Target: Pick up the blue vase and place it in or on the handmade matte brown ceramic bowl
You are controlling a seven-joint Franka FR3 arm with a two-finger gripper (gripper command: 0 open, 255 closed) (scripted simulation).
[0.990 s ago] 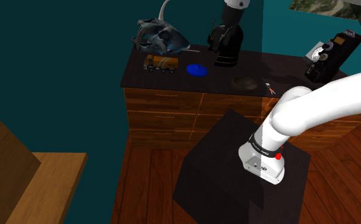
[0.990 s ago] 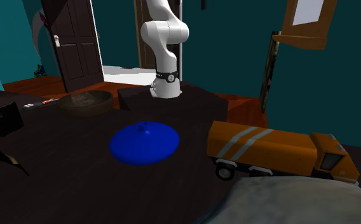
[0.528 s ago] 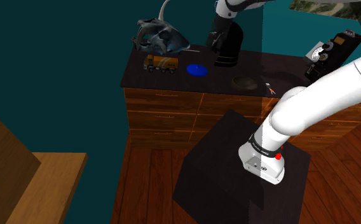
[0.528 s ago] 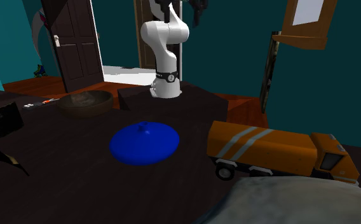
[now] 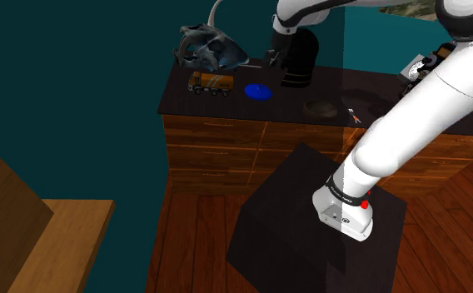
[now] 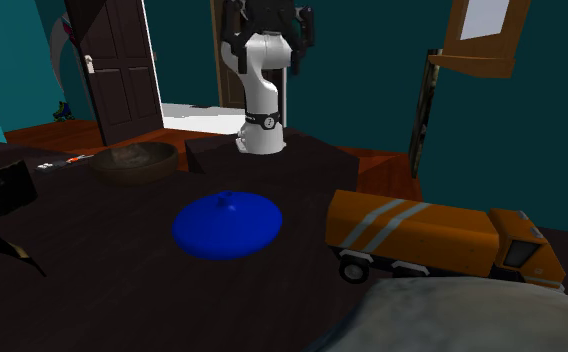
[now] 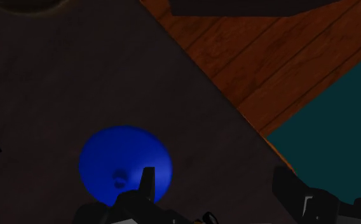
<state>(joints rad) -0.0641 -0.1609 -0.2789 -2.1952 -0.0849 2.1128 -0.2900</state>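
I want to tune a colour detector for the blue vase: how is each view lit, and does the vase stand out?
Shoulder view: dim, the blue vase a small saturated spot on the near-black dresser top. Second exterior view: vase softly shaded, no glare, with a bright doorway behind. Wrist view: murky, yet the vase contrasts strongly with the dark top.

1. Arm (image 5: 410,116): smooth white tubular links with rounded, swollen joint housings.
2. Base segment (image 5: 344,213): short white cylinder, widening to a flat foot.
3. Collar (image 5: 348,193): narrow black band round the top of the base segment, with tiny pale lettering too small to read.
4. Red dot (image 5: 364,204): small round mark just beneath the collar.
5. Emblem (image 5: 336,220): dark circular marking on the base segment's side.
6. Gripper (image 7: 217,194): all black, angular body; two flat fingers (image 7: 149,181) with squared tips.
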